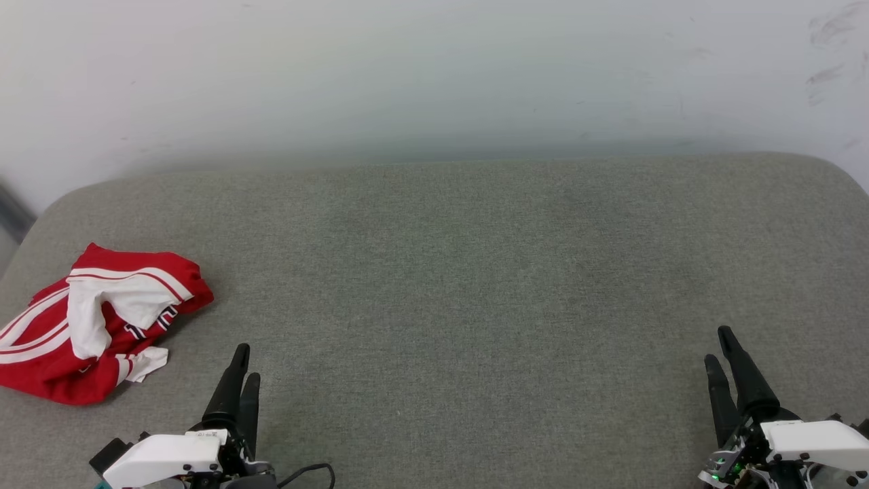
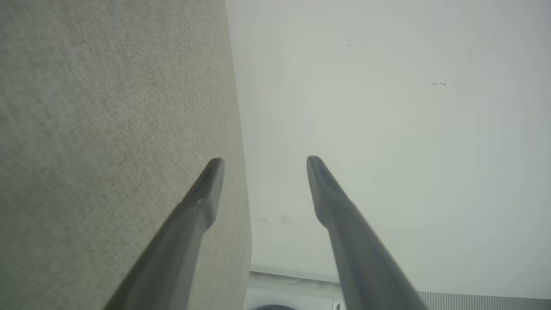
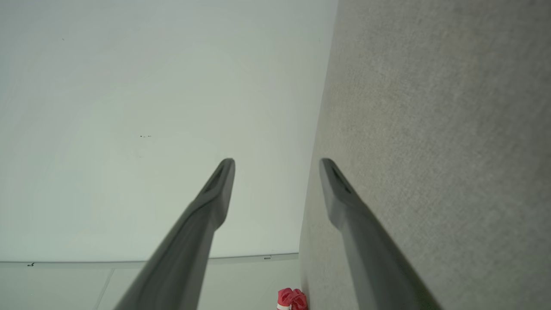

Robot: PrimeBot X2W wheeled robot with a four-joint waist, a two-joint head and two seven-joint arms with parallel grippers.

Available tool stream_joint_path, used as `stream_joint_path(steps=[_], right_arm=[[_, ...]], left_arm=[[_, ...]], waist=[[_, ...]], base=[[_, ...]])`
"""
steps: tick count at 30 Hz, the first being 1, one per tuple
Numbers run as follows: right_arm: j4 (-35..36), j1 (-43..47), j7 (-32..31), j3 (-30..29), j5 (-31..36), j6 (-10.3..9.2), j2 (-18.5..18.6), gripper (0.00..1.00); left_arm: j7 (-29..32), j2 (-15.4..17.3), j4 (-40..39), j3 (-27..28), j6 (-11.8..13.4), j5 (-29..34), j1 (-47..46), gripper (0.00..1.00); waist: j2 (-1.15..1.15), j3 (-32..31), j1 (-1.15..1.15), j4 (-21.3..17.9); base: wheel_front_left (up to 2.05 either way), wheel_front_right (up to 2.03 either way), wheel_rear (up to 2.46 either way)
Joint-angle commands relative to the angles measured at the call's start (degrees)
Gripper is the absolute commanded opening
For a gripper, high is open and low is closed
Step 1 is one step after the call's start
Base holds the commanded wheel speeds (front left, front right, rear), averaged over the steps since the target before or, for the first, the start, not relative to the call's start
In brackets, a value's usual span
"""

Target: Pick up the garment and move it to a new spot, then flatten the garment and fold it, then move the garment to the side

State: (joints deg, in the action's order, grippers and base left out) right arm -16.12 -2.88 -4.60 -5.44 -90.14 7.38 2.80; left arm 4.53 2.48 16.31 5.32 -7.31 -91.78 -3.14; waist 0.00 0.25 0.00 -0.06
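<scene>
Garment point(image 1: 102, 319), bright red with white sleeves and white-and-red striped trim, lies crumpled in a loose heap at the left edge of the grey cushion point(image 1: 475, 272), as seen from the head view. A white sleeve is folded over the top of the heap, and a fragment of dark lettering shows just beneath it. The pale wall point(image 1: 434, 68) rises behind the cushion, with faint scuff marks at its upper right.

Left pincer point(image 1: 246, 367) stands at the lower left of the head view, fingers pointing up the picture. The garment lies near it, to its left and slightly farther from the robot, but apart from it: a strip of bare cushion separates the nearest white fold from the dark fingers. In the left wrist view the left pincer point(image 2: 264, 162) has its two fingers spread, with a clear gap between the tips and nothing held; the cushion lies behind one finger and the wall behind the other.

Right pincer point(image 1: 718, 346) stands at the lower right of the head view, well apart from the garment, with nearly the whole width of the cushion between them. In the right wrist view the right pincer point(image 3: 277, 163) also has its fingers spread and empty, and the garment point(image 3: 292, 299) appears as a small red shape at the bottom edge, beside the cushion's border.
</scene>
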Motion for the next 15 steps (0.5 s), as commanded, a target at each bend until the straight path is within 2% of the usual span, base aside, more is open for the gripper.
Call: stream_joint_path(steps=[1,8,15], right_arm=[[1.48,-0.31,0.77,0.33,1.32,0.04,0.07,1.00],[2.14,0.03,2.65,0.26,6.86,0.05,0.08,1.00],[3.33,0.00,4.15,0.31,14.64,0.05,0.08,1.00]], left_arm=[[-0.79,0.18,-1.33,-0.44,-0.03,0.71,-0.50,1.00],[-2.65,0.21,-1.55,0.27,-0.05,3.41,-0.25,1.00],[-4.14,0.23,-2.40,3.40,-0.07,10.25,-0.26,1.00]], waist=[[0.00,0.02,0.00,-0.03],[0.00,0.12,0.00,-0.10],[0.00,0.18,0.00,-0.15]], base=[[0.00,0.00,0.00],[0.00,0.00,0.00],[0.00,0.00,0.00]])
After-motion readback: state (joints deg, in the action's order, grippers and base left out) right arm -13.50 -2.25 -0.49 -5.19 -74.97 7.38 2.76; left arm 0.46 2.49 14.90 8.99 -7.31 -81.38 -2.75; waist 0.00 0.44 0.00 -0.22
